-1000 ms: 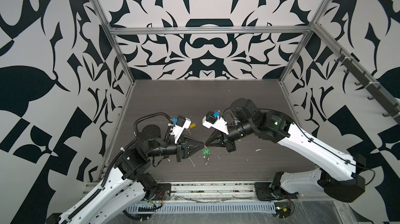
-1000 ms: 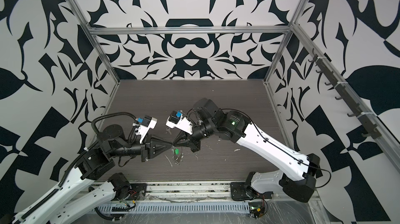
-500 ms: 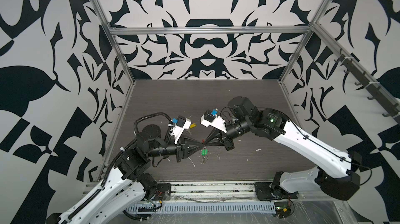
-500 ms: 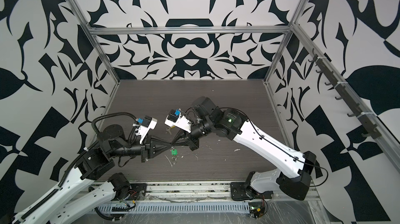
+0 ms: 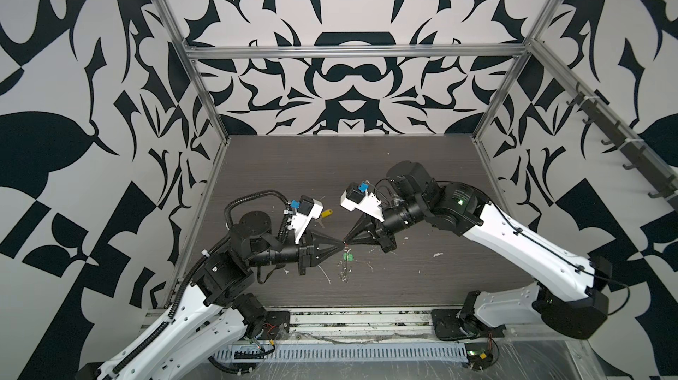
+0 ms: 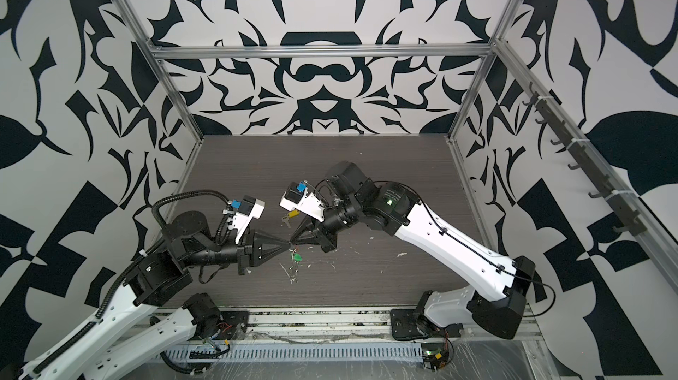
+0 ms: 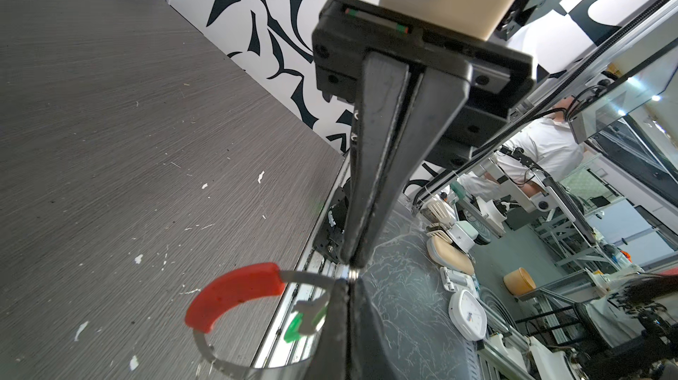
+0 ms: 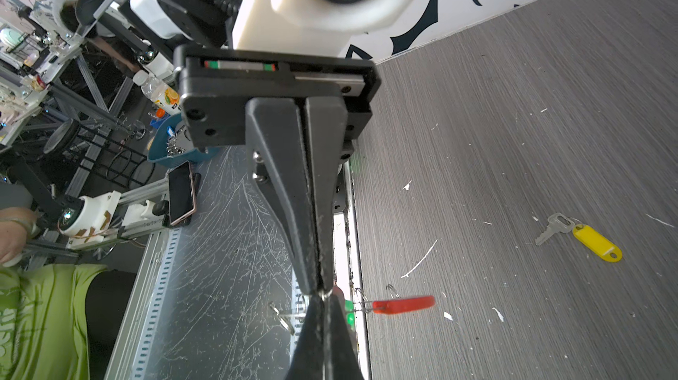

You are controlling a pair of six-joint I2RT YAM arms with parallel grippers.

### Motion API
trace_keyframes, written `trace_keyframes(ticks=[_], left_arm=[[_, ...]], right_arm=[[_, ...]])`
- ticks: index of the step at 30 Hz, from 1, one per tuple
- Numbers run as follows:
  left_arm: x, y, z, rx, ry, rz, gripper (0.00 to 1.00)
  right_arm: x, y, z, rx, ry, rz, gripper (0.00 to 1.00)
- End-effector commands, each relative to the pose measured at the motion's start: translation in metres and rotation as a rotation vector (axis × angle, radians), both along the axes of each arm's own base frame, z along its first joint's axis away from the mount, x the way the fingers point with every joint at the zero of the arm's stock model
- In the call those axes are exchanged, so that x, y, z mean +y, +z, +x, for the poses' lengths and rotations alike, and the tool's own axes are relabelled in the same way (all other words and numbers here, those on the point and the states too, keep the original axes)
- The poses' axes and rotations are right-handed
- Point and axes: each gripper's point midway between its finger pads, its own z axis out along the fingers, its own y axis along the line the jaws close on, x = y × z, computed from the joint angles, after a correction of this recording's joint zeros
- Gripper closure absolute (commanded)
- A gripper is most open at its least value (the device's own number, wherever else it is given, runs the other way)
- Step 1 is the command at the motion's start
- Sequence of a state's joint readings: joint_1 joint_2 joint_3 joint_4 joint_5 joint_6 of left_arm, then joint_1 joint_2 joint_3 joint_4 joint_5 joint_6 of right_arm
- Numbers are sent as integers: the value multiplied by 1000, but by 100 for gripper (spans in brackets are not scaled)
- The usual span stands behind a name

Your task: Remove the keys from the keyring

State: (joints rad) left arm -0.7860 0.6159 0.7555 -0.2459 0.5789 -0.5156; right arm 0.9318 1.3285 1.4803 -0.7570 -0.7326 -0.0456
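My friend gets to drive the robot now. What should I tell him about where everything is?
Left gripper: shut on the keyring, pinching its bare wire.
Right gripper: shut on the same wire, tip to tip with the left.
Yellow key: done, off the ring and lying on the table.
Green key: hanging from the keyring.
Left to do: get the green key off.

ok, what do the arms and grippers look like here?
Both arms have white shells and black joints. The left arm carries a ribbed black cable conduit; the right arm a thin black clipped cable and a green light. Left gripper and right gripper: black, tapered wedge jaws, white camera mounts.
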Motion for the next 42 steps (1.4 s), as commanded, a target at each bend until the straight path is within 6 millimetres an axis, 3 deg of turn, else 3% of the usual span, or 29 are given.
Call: trace_keyframes(ticks=[1,7,12,17,27,42], left_arm=[[6,20,8,-69,77,-49,100],[21,30,21,-149,206,-118,100],[33,40,33,-196,318,-187,100],[35,51,31,-264,318,-249,100],[50,76,28,-443,367,-523,100],[41,77,41,-411,384,-510,100]], right_arm=[[5,39,3,-61,-34,146,83],[-3,64,18,-143,-187,284,59],[-4,54,26,-229,-299,316,35],[-10,48,35,-304,-387,380,34],[-15,63,26,-319,-382,569,35],[2,50,29,-405,-442,479,32]])
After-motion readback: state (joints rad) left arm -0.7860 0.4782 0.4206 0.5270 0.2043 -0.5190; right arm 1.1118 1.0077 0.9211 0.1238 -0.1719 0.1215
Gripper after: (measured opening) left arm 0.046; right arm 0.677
